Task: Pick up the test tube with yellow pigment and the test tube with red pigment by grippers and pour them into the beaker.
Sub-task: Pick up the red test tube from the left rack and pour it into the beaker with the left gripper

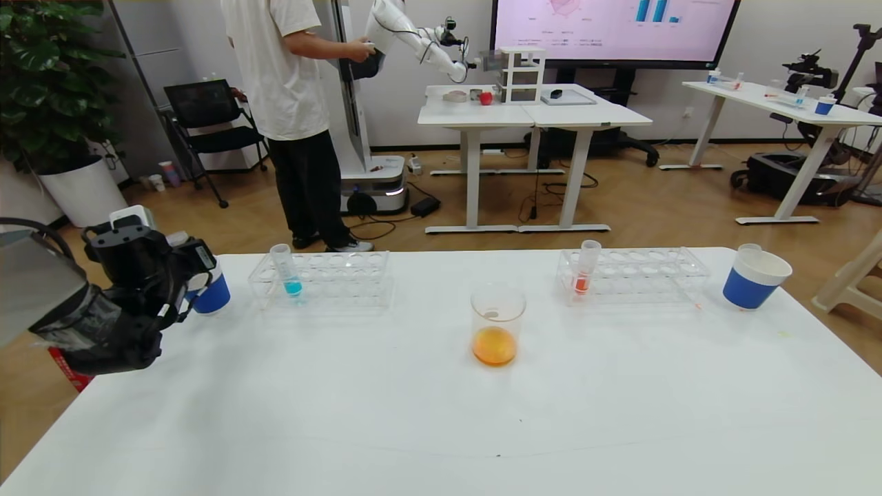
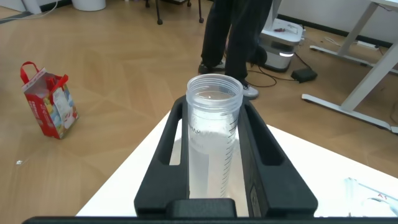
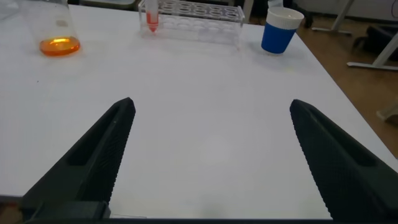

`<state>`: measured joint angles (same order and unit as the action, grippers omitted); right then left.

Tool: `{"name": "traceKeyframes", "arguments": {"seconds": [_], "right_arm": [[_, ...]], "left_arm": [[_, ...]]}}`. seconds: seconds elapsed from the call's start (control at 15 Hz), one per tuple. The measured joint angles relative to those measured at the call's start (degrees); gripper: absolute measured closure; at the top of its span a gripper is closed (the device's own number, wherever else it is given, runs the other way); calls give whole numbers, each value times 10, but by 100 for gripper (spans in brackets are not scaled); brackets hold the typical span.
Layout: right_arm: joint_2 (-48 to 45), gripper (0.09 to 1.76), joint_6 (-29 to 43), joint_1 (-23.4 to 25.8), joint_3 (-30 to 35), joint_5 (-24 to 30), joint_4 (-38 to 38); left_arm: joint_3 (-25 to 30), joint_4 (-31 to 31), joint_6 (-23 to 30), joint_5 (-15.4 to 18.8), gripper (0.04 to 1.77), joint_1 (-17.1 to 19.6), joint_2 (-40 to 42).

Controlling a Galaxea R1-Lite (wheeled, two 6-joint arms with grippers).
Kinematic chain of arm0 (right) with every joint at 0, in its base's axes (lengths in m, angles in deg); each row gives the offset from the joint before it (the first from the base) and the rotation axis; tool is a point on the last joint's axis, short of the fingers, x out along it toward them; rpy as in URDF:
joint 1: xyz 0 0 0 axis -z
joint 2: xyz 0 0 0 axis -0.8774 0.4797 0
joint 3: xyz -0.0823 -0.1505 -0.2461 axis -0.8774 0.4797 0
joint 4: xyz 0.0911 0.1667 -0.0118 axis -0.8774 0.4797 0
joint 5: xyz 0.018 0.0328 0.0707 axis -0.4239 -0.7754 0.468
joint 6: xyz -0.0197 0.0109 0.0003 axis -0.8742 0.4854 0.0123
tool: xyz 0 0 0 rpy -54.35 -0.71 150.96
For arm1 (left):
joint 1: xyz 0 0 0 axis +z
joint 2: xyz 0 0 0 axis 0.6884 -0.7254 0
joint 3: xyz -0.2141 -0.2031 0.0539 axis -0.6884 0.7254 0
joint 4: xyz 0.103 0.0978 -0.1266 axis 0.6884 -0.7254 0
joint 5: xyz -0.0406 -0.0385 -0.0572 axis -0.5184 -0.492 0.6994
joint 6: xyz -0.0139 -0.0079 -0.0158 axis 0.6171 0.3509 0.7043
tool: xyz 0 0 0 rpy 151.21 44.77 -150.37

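Observation:
My left gripper (image 2: 214, 107) is shut on a clear graduated tube (image 2: 213, 134) that looks empty. It hangs over the table's far left corner (image 1: 180, 265), beside a blue-and-white cup (image 1: 212, 295). No tube showing yellow pigment is in view. The test tube with red pigment (image 1: 586, 270) stands in the right rack (image 1: 641, 274) and also shows in the right wrist view (image 3: 151, 17). The beaker (image 1: 496, 324) stands mid-table with orange liquid in its bottom (image 3: 60, 37). My right gripper (image 3: 211, 106) is open over bare table at the near right, with nothing between its fingers.
A left rack (image 1: 337, 275) holds a tube with blue liquid (image 1: 289, 272). A second blue-and-white cup (image 1: 754, 277) stands at the far right corner. A red bag (image 2: 50, 99) sits on the floor past the table's left edge. A person and another robot stand beyond.

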<state>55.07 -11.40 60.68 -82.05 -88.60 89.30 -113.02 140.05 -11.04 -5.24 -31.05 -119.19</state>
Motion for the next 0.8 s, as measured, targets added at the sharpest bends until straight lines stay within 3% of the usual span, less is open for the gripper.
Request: {"name": "traceKeyframes", "arguments": {"seconds": [0.13, 0.2, 0.27, 0.33, 0.4, 0.8], "right_arm": [[0, 11, 0, 0, 0, 0, 0], [0, 11, 0, 0, 0, 0, 0], [0, 11, 0, 0, 0, 0, 0], [0, 11, 0, 0, 0, 0, 0], [0, 11, 0, 0, 0, 0, 0], [0, 11, 0, 0, 0, 0, 0]], "left_arm": [[6, 2, 1, 2, 124, 0, -2], [9, 9, 1, 3, 97, 0, -2], [10, 16, 0, 2, 53, 0, -3], [11, 17, 0, 2, 26, 0, -3], [11, 18, -1, 2, 9, 0, -4], [1, 23, -4, 3, 6, 2, -1]]}}
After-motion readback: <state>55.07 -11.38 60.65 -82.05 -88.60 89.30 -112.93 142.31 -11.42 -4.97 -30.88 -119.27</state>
